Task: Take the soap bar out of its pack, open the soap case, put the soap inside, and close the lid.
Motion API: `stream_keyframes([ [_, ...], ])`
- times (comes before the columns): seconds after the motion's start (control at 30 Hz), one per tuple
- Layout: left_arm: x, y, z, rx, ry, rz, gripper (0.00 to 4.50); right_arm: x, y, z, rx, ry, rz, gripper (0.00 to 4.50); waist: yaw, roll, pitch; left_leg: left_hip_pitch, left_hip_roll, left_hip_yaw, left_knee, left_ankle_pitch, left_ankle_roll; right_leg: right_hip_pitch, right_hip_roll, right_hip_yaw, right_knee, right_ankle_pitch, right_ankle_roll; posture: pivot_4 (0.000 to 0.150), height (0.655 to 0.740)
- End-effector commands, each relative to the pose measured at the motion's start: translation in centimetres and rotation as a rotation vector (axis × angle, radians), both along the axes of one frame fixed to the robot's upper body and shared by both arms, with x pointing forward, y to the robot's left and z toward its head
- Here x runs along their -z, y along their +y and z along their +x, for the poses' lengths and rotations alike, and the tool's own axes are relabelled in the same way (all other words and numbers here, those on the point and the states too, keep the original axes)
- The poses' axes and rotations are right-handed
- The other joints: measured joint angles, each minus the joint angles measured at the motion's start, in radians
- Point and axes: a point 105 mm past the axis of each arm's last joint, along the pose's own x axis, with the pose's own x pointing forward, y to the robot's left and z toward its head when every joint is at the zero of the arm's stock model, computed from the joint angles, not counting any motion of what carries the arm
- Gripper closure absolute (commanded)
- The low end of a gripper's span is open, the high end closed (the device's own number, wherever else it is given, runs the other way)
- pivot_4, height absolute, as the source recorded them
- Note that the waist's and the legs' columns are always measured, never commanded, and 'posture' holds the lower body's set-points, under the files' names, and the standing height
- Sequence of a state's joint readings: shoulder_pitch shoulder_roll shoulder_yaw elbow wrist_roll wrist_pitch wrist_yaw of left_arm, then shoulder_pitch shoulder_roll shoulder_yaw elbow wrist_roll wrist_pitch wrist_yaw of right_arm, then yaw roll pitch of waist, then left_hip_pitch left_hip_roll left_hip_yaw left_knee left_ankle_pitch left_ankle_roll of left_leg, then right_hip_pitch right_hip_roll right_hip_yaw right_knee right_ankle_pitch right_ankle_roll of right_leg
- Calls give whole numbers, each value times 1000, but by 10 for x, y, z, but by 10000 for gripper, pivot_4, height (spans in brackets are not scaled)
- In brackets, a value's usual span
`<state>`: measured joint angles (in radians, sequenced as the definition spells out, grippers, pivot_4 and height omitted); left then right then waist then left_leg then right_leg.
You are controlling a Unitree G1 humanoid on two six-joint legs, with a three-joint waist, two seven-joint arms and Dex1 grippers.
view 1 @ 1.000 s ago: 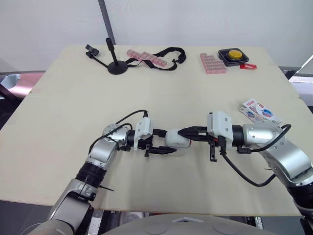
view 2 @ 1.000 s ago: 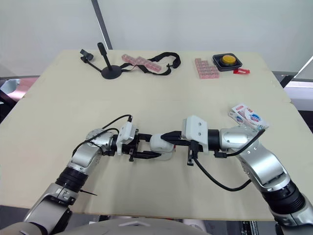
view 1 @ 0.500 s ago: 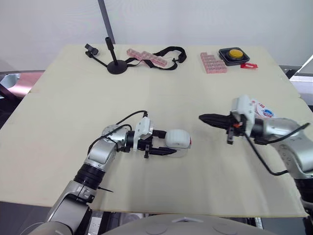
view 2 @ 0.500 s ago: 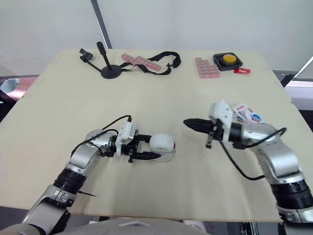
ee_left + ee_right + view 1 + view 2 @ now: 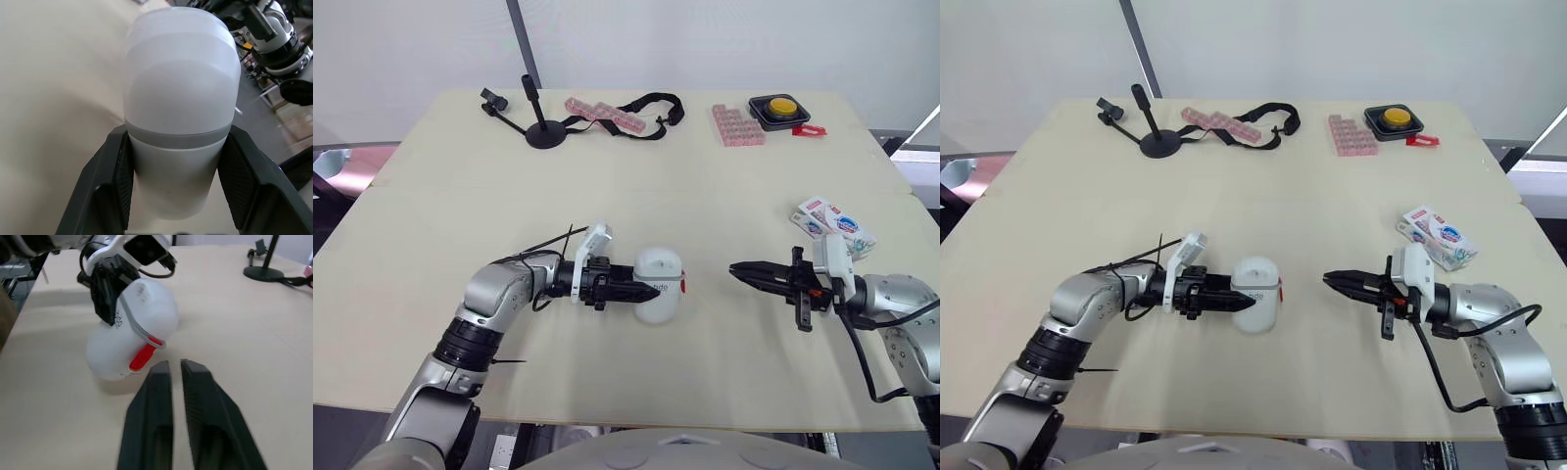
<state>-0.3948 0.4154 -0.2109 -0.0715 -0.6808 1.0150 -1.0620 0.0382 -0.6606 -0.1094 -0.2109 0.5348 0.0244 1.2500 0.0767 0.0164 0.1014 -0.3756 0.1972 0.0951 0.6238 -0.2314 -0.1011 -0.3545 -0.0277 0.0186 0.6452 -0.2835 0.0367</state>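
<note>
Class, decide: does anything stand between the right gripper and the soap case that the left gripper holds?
Nothing visible does. Just bare table lies between the right gripper, whose fingers are shut and point at it, and the soap case.

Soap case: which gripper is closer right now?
Left. The left gripper is clamped on the soap case; the right gripper is apart to its right, fingers shut, pointing at it.

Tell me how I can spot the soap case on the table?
Look at the big beige table, near its front edge. The soap case is pinched by the left gripper: the only rounded white box, with a red clasp.
</note>
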Motion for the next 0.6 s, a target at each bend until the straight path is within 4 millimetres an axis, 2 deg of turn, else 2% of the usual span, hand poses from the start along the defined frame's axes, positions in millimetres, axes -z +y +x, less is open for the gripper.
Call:
stream_keyframes([
  [0.03, -9, 4, -3, 12, 131, 16, 25773, -3, 5, -4, -57, -64, -27, 26560, 0, 0, 0, 0, 0, 0, 0, 0, 0, 0, 0, 0, 0, 0, 0, 1500, 7400],
  [0.17, -10, 5, -6, 10, 252, 29, 25773, -3, 9, -3, -69, -65, -22, 12948, 1, 0, 0, -1, 0, 0, 0, 0, 0, 0, 0, 0, -2, 0, 0, 1500, 7400],
  [0.3, 1, 7, -3, -33, 353, 89, 25773, -6, 14, -4, -81, -53, -2, 365, 1, 0, 0, 0, -1, 0, -1, 0, 0, 1, 0, 0, -2, 0, 0, 1500, 7400],
  [0.6, 22, 8, 3, -89, 431, 198, 25773, -9, 17, -8, -113, 12, 12, 365, 5, 0, 0, 0, -1, -1, -3, 0, 0, 5, -1, -2, -8, 0, 0, 1500, 7400],
])
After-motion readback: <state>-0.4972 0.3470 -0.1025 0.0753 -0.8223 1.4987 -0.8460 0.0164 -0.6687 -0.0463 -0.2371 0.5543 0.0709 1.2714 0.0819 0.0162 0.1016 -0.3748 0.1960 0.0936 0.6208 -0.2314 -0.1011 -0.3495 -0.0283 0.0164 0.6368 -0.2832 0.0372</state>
